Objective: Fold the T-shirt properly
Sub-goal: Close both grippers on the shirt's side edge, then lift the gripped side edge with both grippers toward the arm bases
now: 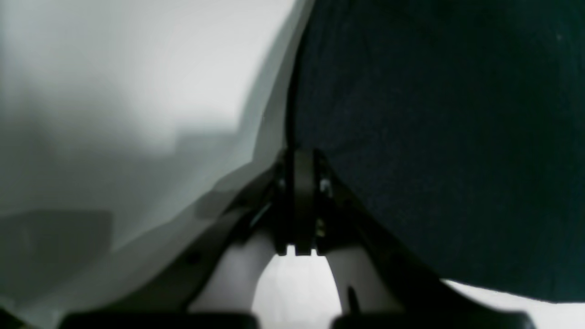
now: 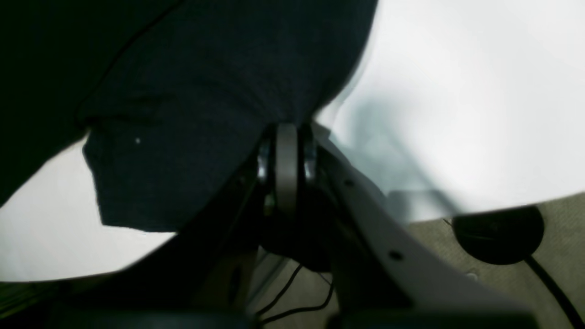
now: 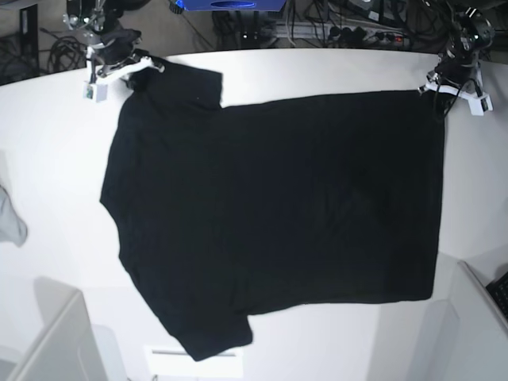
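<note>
The black T-shirt (image 3: 278,214) lies spread flat on the white table (image 3: 317,67), plain side up, collar end to the left and hem to the right. My left gripper (image 3: 440,89) is at the far right hem corner. In the left wrist view its fingers (image 1: 299,155) are shut on the cloth edge (image 1: 434,137). My right gripper (image 3: 131,71) is at the far left, by the upper sleeve. In the right wrist view it (image 2: 286,130) is shut on the black cloth (image 2: 192,114). The print is hidden.
A small grey cloth scrap (image 3: 9,218) lies at the table's left edge. White box-like panels stand at the front left (image 3: 55,341) and front right (image 3: 476,317). Cables and gear (image 3: 317,24) crowd the floor behind the table.
</note>
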Robot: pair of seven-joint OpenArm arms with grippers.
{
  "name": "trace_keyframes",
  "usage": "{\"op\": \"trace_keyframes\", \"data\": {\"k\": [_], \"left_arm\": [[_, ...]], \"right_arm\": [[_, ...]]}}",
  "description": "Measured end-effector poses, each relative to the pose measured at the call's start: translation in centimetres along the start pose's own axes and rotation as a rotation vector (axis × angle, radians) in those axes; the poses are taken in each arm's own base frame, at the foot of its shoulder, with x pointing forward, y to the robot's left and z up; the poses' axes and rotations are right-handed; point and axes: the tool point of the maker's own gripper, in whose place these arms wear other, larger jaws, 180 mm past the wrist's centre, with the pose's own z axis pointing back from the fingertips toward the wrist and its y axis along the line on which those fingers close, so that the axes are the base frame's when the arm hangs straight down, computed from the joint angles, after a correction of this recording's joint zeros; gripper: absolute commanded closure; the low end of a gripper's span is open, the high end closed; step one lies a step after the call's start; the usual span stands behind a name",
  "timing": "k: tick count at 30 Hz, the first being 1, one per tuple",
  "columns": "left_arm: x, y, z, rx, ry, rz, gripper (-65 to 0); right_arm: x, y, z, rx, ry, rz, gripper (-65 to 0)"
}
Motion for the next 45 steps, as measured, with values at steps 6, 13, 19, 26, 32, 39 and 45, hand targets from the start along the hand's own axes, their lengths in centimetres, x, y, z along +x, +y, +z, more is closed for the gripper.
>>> {"op": "trace_keyframes", "data": {"k": [6,13,19,26,32,39,45], "left_arm": [[-0.3,0.5,1.9,0.021,0.012,-0.053,0.0],[0.0,0.2,3.0,0.023,0.006,-0.092,0.0],[0.4,-0.2,2.8,0.014,-0.003,-0.095,0.0],[3.8,-1.3,2.2,0.027,-0.094,-0.058,0.0],[5.4,-1.7,1.5,0.030,-0.135,-0.031,0.0],[6.2,-1.8,-0.2,0.107,-0.060,-0.106,0.0],[8.1,-3.2,-1.3,0.121,-0.083,-0.176,0.0]], "right_arm": [[-1.6,-0.2,1.5,-0.011,0.034,0.001,0.0],[0.5,1.5,2.4,0.026,-0.026,0.031,0.0],[3.7,3.1,1.8,0.066,-0.106,0.047,0.0],[7.5,4.7,0.8,0.108,-0.193,0.063,0.0],[9.1,6.2,-0.6,0.138,-0.138,0.086,0.0],[12.8,8.2,-2.2,0.181,-0.147,0.105,0.0],[14.3,8.6,-3.7,0.189,-0.144,0.093,0.0]]}}
